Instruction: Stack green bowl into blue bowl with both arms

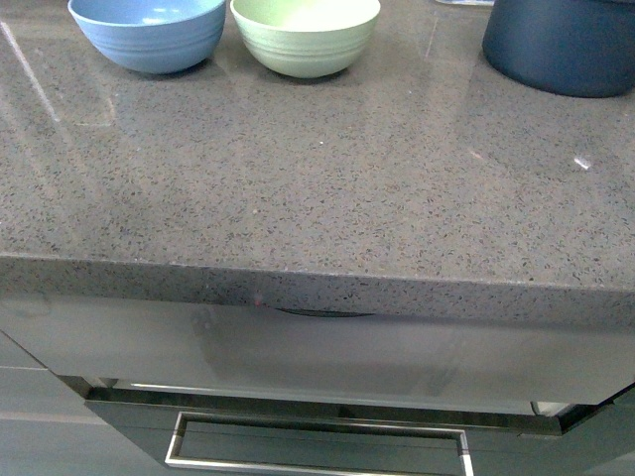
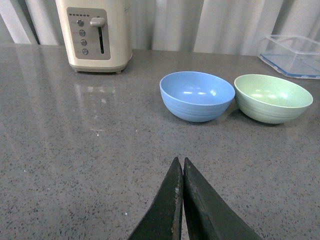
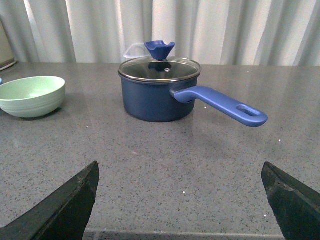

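Observation:
The blue bowl (image 1: pixel 149 33) and the green bowl (image 1: pixel 306 36) stand upright side by side at the back of the grey speckled counter, a small gap between them. The left wrist view shows both, blue bowl (image 2: pixel 197 95) and green bowl (image 2: pixel 273 98), well ahead of my left gripper (image 2: pixel 180 162), which is shut with nothing in it. My right gripper (image 3: pixel 180 172) is open and empty over bare counter, with the green bowl (image 3: pixel 31 95) off to one side ahead of it. Neither gripper appears in the front view.
A dark blue saucepan (image 3: pixel 159 88) with a glass lid and a long handle (image 3: pixel 222 105) stands straight ahead of the right gripper. A cream toaster (image 2: pixel 95 34) and a clear plastic container (image 2: pixel 294 55) sit at the back. The counter edge (image 1: pixel 317 283) runs above drawers.

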`<state>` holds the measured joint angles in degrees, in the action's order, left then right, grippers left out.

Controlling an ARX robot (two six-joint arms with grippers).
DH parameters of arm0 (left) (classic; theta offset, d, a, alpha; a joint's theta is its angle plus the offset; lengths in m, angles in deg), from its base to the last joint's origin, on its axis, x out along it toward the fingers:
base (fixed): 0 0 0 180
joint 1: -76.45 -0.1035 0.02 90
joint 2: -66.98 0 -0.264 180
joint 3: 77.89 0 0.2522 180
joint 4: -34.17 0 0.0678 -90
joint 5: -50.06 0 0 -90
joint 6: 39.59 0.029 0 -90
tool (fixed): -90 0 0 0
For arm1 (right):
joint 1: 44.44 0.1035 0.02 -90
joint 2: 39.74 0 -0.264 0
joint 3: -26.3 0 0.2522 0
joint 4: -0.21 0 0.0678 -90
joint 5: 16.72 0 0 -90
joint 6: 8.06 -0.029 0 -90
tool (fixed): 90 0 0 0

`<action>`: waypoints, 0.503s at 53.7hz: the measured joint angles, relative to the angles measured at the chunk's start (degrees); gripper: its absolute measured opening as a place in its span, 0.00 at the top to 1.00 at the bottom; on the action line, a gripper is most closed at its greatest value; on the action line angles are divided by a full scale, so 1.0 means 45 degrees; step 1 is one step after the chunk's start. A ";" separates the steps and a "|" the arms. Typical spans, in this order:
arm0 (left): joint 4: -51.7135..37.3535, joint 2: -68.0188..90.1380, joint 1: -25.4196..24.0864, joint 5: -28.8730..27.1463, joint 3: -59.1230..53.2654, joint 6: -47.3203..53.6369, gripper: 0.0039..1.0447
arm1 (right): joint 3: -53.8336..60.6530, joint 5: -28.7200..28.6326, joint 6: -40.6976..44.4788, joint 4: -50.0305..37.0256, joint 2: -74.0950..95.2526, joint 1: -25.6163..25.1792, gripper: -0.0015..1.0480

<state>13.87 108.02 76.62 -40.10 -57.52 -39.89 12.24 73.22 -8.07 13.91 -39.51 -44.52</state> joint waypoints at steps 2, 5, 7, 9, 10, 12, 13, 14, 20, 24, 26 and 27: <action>0.0107 -0.0194 0.0000 0.0005 -0.0102 0.0000 0.97 | 0.0000 0.0000 0.0000 0.0000 0.0000 0.0000 0.10; 0.0330 -0.0597 0.0000 0.0005 -0.0287 0.0000 0.97 | 0.0000 0.0000 0.0000 0.0000 0.0000 0.0000 0.10; 0.0447 -0.0801 0.0000 0.0005 -0.0364 0.0000 0.97 | 0.0000 0.0000 0.0000 0.0000 0.0000 0.0000 0.10; 0.0568 -0.1001 0.0000 0.0000 -0.0437 0.0000 0.97 | 0.0000 0.0000 0.0000 0.0000 0.0000 0.0000 0.10; 0.0690 -0.1190 0.0000 0.0000 -0.0505 0.0000 0.97 | 0.0000 0.0000 0.0000 0.0000 0.0000 0.0000 0.10; 0.0903 -0.1515 0.0000 0.0000 -0.0607 0.0000 0.97 | 0.0000 0.0000 0.0000 0.0000 0.0000 0.0000 0.10; 0.0991 -0.1642 0.0000 0.0000 -0.0641 0.0000 0.97 | 0.0000 0.0000 0.0000 0.0000 0.0000 0.0000 0.10; 0.1083 -0.1773 0.0000 0.0005 -0.0685 0.0000 0.97 | 0.0000 0.0000 0.0000 0.0000 0.0000 0.0000 0.10; 0.1690 -0.2599 0.0000 0.0000 -0.0908 0.0000 0.97 | 0.0000 0.0000 0.0000 0.0000 0.0000 0.0000 0.10; 0.1598 -0.2851 0.0000 0.0005 -0.1151 0.0005 0.97 | 0.0000 0.0000 0.0000 0.0000 0.0000 0.0000 0.10; 0.1545 -0.2943 -0.0005 0.0015 -0.1200 0.0019 0.97 | 0.0000 0.0005 0.0000 0.0000 0.0000 0.0000 0.10; 0.1564 -0.3065 -0.0005 0.0015 -0.1205 0.0010 0.97 | 0.0000 0.0000 0.0000 0.0000 0.0000 0.0000 0.10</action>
<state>20.91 94.22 76.59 -40.03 -62.94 -39.84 12.24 73.22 -8.07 13.91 -39.51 -44.52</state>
